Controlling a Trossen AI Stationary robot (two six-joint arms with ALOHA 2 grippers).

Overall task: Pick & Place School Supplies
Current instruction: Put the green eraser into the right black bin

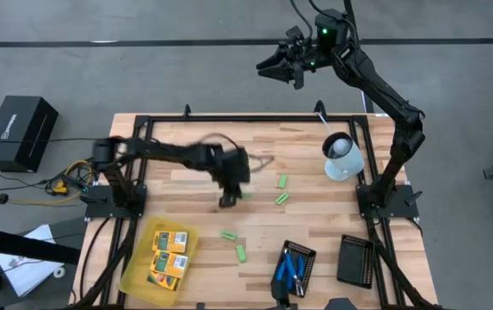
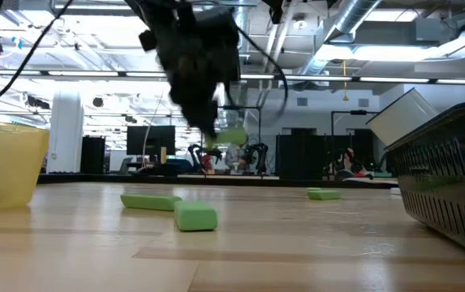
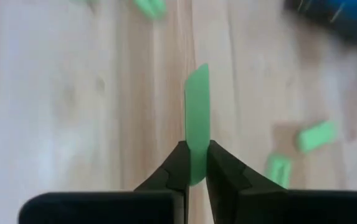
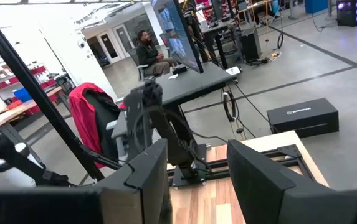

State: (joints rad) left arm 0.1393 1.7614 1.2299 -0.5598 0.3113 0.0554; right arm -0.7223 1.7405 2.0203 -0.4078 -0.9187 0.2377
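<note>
My left gripper (image 1: 229,200) hangs over the middle of the wooden table (image 1: 315,228), shut on one small green block (image 3: 197,112), which also shows raised off the table in the low view (image 2: 232,138). Other green blocks lie flat on the wood: two right of the gripper (image 1: 282,181) (image 1: 281,198) and two nearer the front edge (image 1: 229,234) (image 1: 241,253). Yellow-orange packs (image 1: 169,254) lie in the yellow tray (image 1: 136,277). Blue-handled scissors (image 1: 291,267) lie in a black ribbed tray (image 1: 305,253). My right gripper (image 1: 274,67) is raised beyond the table's far edge, open and holding nothing (image 4: 197,180). My left gripper pinches the green block by one end (image 3: 195,163) between its two fingertips (image 3: 177,169). The fingers slant down from the table's left side. The block's long body sticks out ahead of the fingertips, in line with them. The block is lifted clear of the table.
A second black ribbed tray (image 1: 355,258) stands at the front right. A pale round container (image 1: 342,157) sits at the far right by the right arm's post. Bare wood lies between the gripper and the yellow tray. A black box (image 1: 18,129) and cables lie off the table's left.
</note>
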